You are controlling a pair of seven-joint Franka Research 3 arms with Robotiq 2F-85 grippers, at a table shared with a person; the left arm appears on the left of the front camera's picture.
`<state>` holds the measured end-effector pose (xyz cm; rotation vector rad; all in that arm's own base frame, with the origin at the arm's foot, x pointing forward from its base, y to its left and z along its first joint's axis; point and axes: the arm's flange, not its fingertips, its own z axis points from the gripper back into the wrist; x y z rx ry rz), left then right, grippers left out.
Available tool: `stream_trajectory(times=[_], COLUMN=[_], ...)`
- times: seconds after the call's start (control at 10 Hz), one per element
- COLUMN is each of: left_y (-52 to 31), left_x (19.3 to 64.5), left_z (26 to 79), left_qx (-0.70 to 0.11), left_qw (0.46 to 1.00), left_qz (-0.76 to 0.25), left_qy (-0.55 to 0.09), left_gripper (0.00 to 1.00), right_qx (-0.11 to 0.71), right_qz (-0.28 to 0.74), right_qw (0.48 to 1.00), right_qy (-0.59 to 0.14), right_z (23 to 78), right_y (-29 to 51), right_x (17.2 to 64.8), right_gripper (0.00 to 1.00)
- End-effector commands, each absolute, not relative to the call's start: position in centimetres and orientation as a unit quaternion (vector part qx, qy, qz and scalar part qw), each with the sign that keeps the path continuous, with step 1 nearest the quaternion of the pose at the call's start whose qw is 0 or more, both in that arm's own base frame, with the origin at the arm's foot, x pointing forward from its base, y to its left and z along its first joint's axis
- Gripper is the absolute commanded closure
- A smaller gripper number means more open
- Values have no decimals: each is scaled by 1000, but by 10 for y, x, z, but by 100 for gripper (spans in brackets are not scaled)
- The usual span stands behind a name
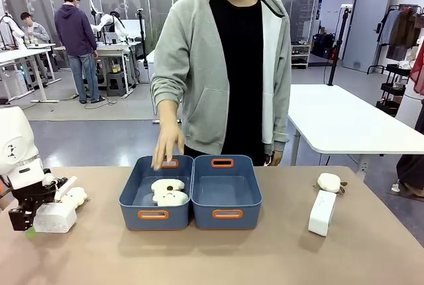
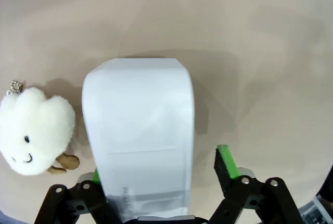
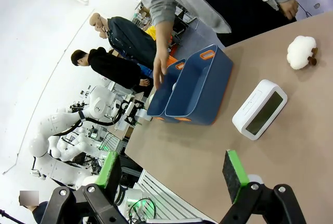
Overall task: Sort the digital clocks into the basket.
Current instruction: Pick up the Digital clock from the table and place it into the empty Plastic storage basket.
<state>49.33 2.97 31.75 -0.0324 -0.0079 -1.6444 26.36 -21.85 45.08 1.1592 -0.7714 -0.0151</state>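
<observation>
A white digital clock (image 1: pixel 55 217) (image 2: pixel 138 130) lies on the table at the near left. My left gripper (image 1: pixel 30 225) (image 2: pixel 160 166) straddles its near end, jaws open: one green pad sits against the clock's side, and the other pad (image 2: pixel 225 161) stands a little off it. A second digital clock (image 1: pixel 322 212) (image 3: pixel 259 110) lies at the right, dark face showing in the right wrist view. My right gripper (image 3: pixel 171 172) hangs open well short of it, holding nothing. The slate-blue basket (image 1: pixel 227 215) (image 3: pixel 193 86) stands mid-table, joined to a twin bin.
Fluffy white plush toys lie beside the left clock (image 1: pixel 75 197) (image 2: pixel 34 130), behind the right clock (image 1: pixel 329 181) (image 3: pixel 302 52) and inside the left bin (image 1: pixel 169 192). The person's hand (image 1: pixel 167 146) hovers over that bin's far rim.
</observation>
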Motion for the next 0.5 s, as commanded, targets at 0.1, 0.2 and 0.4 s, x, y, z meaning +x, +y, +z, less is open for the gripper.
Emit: stream_trajectory(times=[0.1, 0.2, 0.4], left_y=[29, 29, 28], left_x=[494, 494, 493], left_z=[313, 314, 315], left_qx=[-1, -2, -6], left_qw=[691, 692, 696], left_qz=[-723, -722, -718], left_qy=[-14, -14, -10], left_gripper=[100, 100, 88], right_qx=[536, 536, 536], right_qz=[-5, -5, -5], right_qw=[763, 763, 763], right_qy=[-362, -362, -362], right_z=[452, 452, 452], right_y=[-219, -219, -219], right_x=[264, 264, 264], right_gripper=[0, 0, 0])
